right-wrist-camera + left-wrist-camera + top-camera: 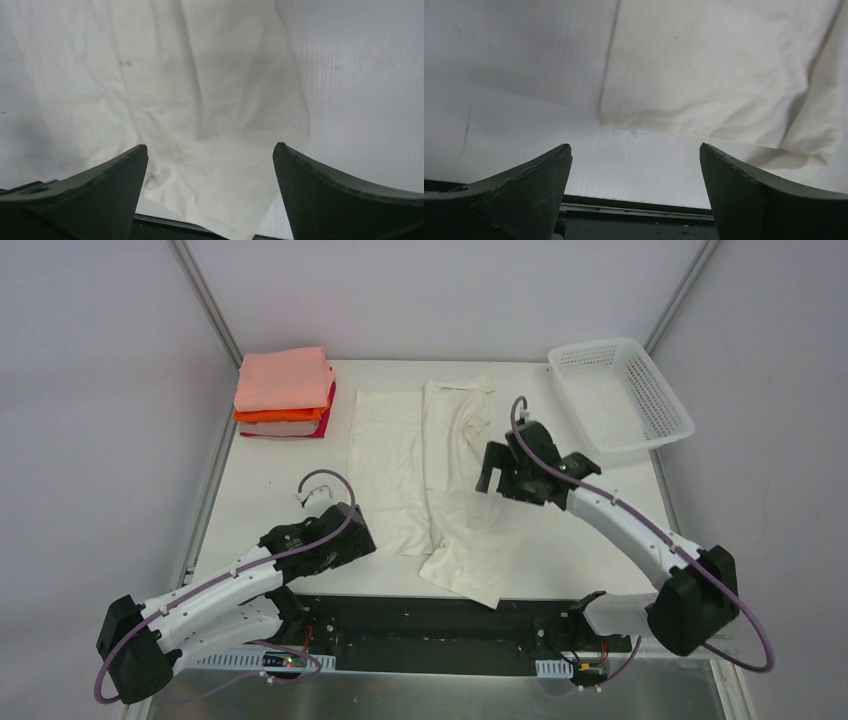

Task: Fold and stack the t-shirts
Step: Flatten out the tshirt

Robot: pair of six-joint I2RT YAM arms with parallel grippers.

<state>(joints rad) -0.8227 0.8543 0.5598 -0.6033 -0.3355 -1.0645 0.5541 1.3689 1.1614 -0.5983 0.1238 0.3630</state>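
Observation:
The cream-white t-shirt lies partly folded lengthwise in the middle of the table, rumpled, its hem toward the near edge. A stack of folded shirts, salmon-pink on top, then orange, a thin white layer and crimson-red, sits at the far left. My left gripper is open and empty, low over the bare table just left of the shirt's near left corner. My right gripper is open and empty, above the shirt's right side.
A white plastic lattice basket stands at the far right corner. The table's black near edge lies just below the left fingers. Bare table shows left of the shirt and bare table right of it.

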